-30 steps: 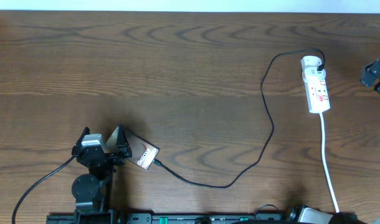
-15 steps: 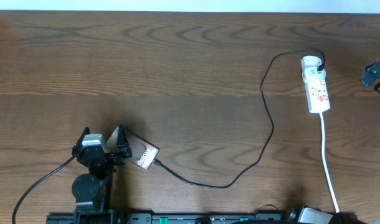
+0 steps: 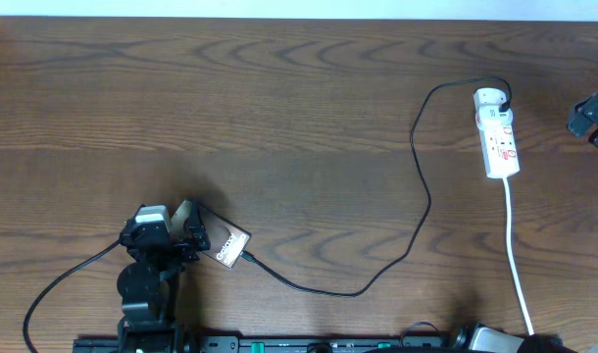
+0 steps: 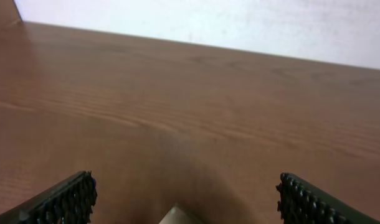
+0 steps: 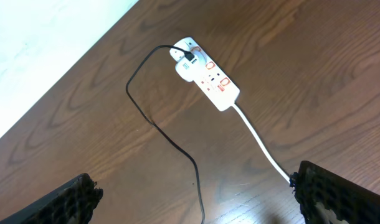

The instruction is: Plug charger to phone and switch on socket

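The phone (image 3: 224,242) lies flat near the table's front left, white lettering up. The charger's thin black cable (image 3: 422,196) runs from the phone's right end across the table to the white socket strip (image 3: 497,131) at the right, where its black plug sits in the rounded end. My left gripper (image 3: 170,222) is open, just left of the phone; a pale corner of the phone (image 4: 177,215) shows between its fingers. My right gripper (image 5: 196,199) is open, high above the table; the socket (image 5: 205,73) and cable (image 5: 159,127) lie below it.
The socket's white cord (image 3: 518,265) runs down to the front edge. My right arm (image 3: 593,113) is at the far right edge. A thicker black robot cable (image 3: 59,294) loops at front left. A white wall borders the table's far edge.
My left gripper has moved down slightly and turned a little. The phone, the cable, the socket and the right arm have not moved.
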Tool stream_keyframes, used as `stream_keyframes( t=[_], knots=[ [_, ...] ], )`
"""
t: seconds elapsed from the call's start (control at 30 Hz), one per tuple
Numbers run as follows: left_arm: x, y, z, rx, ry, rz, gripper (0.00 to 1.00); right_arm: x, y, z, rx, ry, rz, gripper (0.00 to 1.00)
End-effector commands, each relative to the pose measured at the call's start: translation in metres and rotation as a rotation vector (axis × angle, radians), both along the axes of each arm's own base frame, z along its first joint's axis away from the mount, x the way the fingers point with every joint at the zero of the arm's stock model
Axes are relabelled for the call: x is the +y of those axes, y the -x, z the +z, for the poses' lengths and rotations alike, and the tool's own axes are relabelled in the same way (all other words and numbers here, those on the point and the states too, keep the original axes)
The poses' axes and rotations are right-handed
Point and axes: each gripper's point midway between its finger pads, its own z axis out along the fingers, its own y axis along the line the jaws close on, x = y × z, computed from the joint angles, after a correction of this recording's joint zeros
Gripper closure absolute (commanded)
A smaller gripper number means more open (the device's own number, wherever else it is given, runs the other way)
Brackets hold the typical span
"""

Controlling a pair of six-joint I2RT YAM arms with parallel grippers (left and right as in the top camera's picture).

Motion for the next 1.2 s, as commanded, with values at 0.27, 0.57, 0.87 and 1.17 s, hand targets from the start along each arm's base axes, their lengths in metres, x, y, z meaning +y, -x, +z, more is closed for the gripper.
stream_keyframes(
  t=[0.27, 0.57, 0.87, 1.17],
  knots=[
    [0.001, 0.005, -0.038, 0.154, -0.009, 0.001, 0.08, 0.001, 0.001, 0.002, -0.006, 0.002, -0.002, 0.01],
    [-0.002, 0.004, -0.025, 0.096, -0.013, -0.011, 0.09, 0.001, 0.001, 0.002, -0.007, 0.002, -0.002, 0.01],
    [-0.002, 0.003, 0.001, -0.019, -0.018, -0.013, 0.09, 0.001, 0.001, 0.002, -0.006, 0.003, -0.002, 0.01],
    [-0.002, 0.004, 0.019, -0.099, -0.022, -0.012, 0.08, 0.001, 0.001, 0.002, -0.007, 0.002, -0.002, 0.01]
  ],
)
